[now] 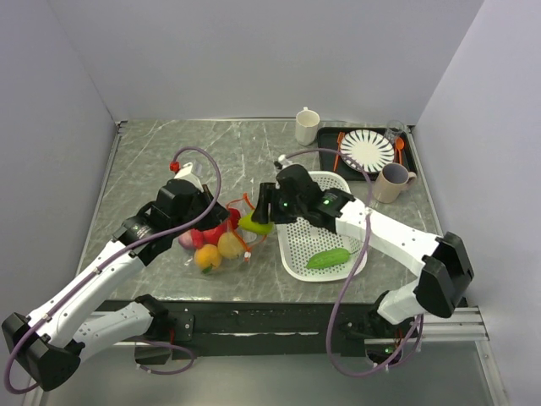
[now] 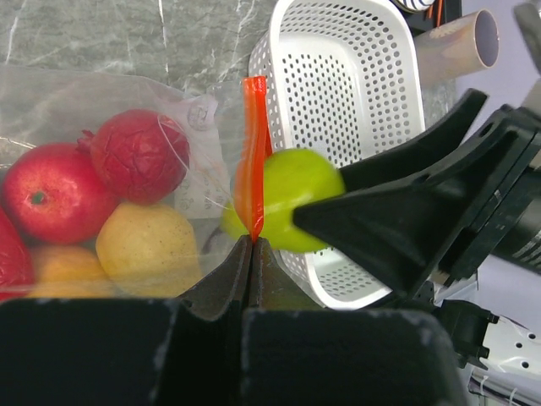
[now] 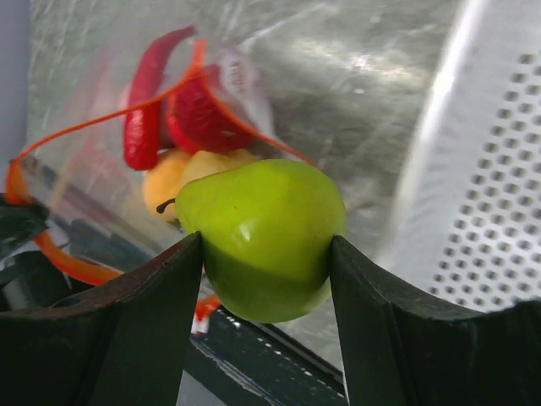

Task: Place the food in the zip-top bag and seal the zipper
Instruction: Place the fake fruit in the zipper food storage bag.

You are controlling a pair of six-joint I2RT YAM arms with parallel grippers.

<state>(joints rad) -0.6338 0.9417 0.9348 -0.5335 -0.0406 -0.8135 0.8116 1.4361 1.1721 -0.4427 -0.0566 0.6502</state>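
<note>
Closest to my right wrist lens, the right gripper (image 3: 266, 244) is clamped on a green fruit (image 3: 254, 211), one finger pressed to each side. Just past it the zip-top bag (image 3: 76, 178) gapes open toward me; I can't tell whether the fruit has crossed its rim.

On my left wrist feed, the left gripper (image 2: 252, 247) is pinched tight on the zipper (image 2: 254, 144), whose strip stands upright above the fingertips with the green fruit just behind it.

Inside the bag I see a smooth red ball (image 2: 51, 199), a bumpy red ball (image 2: 139, 152), a yellow ball (image 2: 148, 245), an orange ball (image 2: 59, 266) and a chilli (image 3: 148, 93).

Further out, a cucumber (image 1: 328, 258) lies in the white basket (image 1: 304, 233) beside the bag, all on the marbled table (image 1: 237, 152).
</note>
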